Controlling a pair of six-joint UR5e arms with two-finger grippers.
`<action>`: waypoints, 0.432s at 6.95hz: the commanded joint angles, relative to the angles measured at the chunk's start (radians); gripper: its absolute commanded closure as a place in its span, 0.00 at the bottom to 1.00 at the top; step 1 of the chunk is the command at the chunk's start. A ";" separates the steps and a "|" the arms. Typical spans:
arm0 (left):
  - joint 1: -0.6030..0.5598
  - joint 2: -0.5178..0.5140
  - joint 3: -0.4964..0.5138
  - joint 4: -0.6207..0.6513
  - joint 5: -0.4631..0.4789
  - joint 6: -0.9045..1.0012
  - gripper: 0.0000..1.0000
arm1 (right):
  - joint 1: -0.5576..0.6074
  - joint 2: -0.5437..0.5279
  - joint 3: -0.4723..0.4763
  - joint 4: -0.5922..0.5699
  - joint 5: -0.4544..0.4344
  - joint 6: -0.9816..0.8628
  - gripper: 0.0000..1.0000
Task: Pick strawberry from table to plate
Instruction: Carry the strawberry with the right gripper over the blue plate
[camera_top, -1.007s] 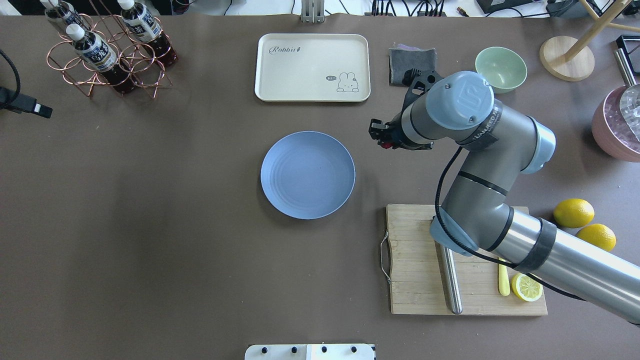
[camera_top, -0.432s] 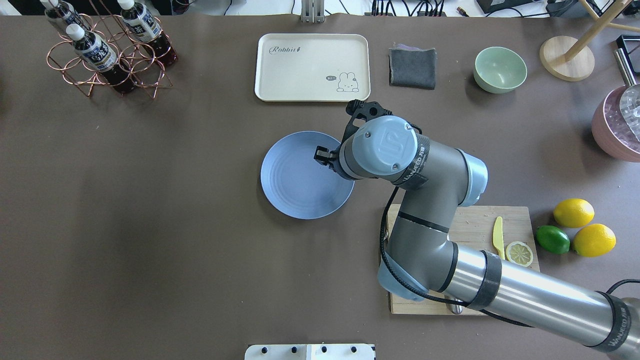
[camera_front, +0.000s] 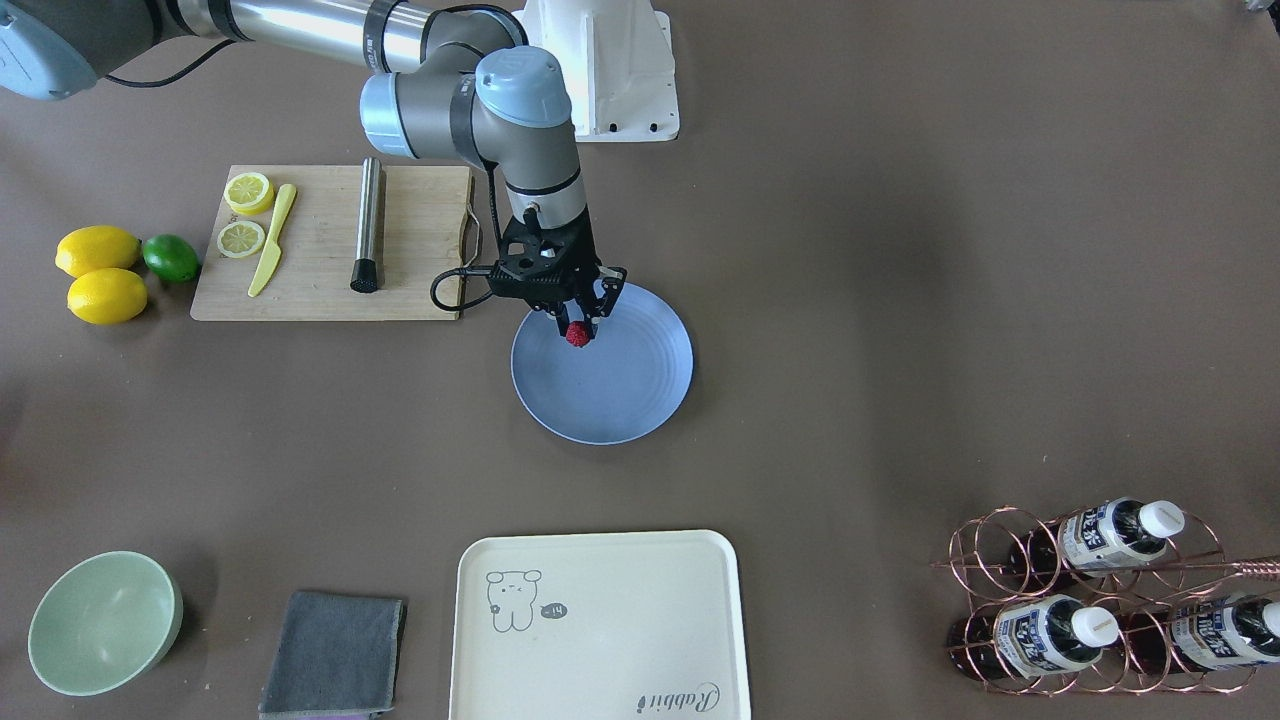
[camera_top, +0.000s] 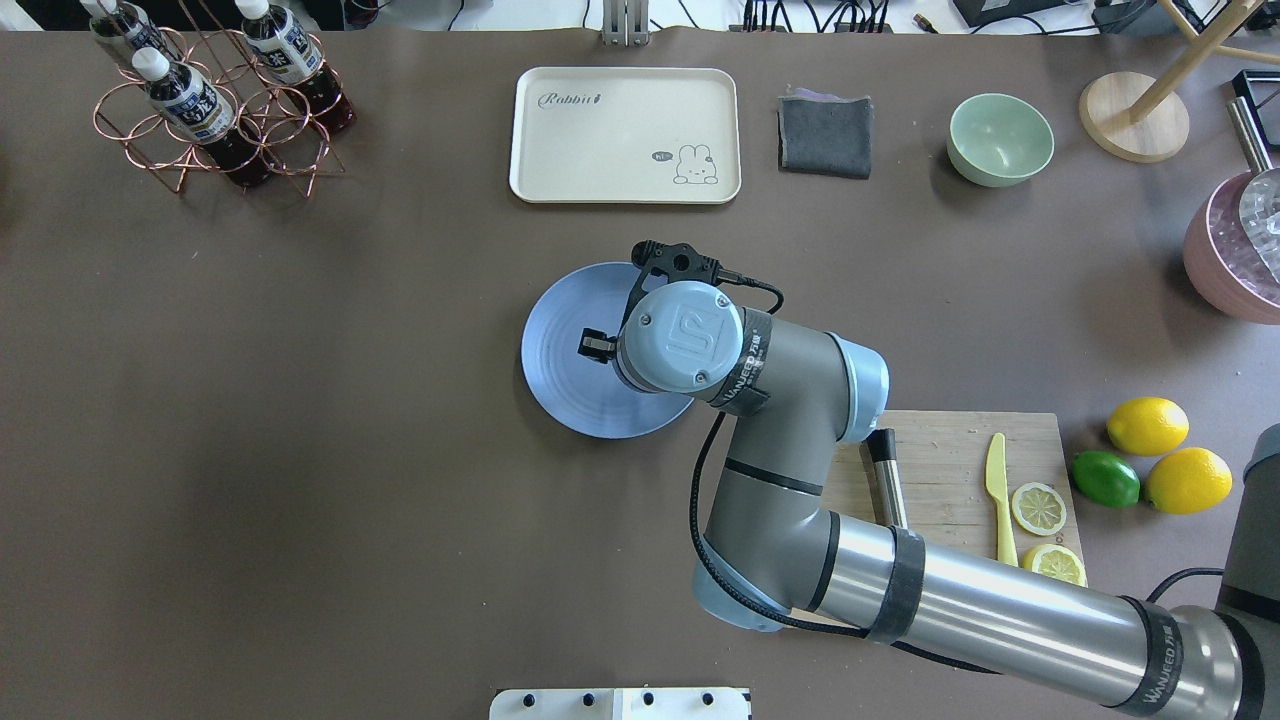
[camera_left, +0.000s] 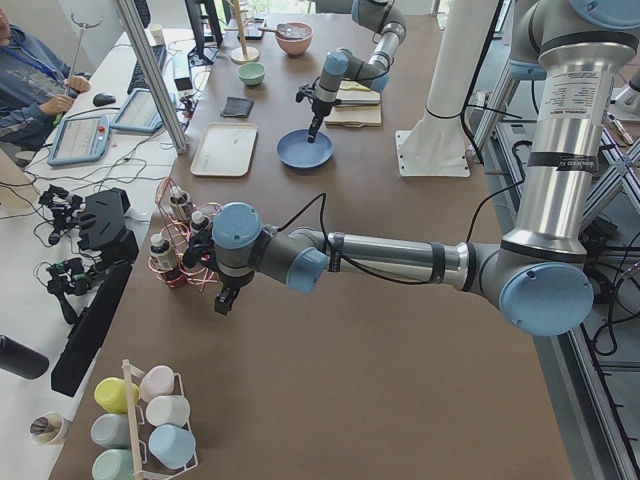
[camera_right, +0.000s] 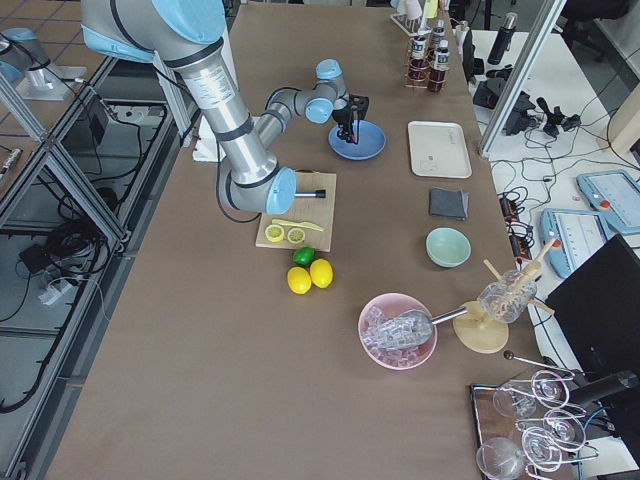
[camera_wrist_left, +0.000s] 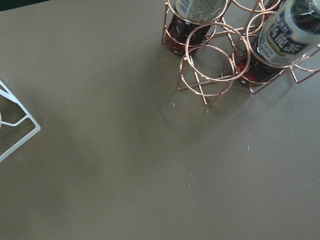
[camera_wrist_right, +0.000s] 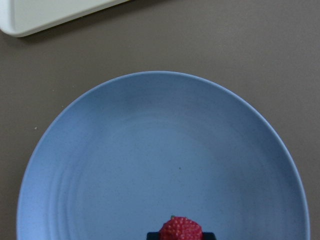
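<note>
The small red strawberry (camera_front: 577, 335) hangs between the fingertips of my right gripper (camera_front: 579, 322), which is shut on it just above the light-blue plate (camera_front: 625, 385). The right wrist view has the strawberry (camera_wrist_right: 181, 229) at its bottom edge, over the near half of the plate (camera_wrist_right: 150, 145). From overhead, the right wrist hides the berry and covers the plate's (camera_top: 563, 375) right side. My left gripper (camera_left: 224, 301) appears only in the exterior left view, low beside the bottle rack, and it is empty, but I cannot tell whether it is open.
A cutting board (camera_top: 950, 455) with a knife, lemon slices and a metal rod lies right of the plate. Lemons (camera_top: 1146, 425) and a lime sit beyond it. A cream tray (camera_top: 625, 135), grey cloth (camera_top: 824, 135), green bowl (camera_top: 1000, 138) and copper bottle rack (camera_top: 215, 105) line the far edge.
My right arm has swung left from the table beside the plate to above the plate, carrying the strawberry with it. The gripper stays shut.
</note>
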 joint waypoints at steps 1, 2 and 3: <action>-0.007 0.001 -0.002 0.008 0.002 0.013 0.01 | -0.010 0.062 -0.079 0.005 -0.018 0.015 1.00; -0.007 0.002 -0.002 0.008 0.001 0.013 0.01 | -0.007 0.071 -0.090 0.005 -0.019 0.015 1.00; -0.007 0.004 -0.002 0.008 -0.001 0.013 0.01 | 0.003 0.074 -0.090 -0.001 -0.019 0.009 1.00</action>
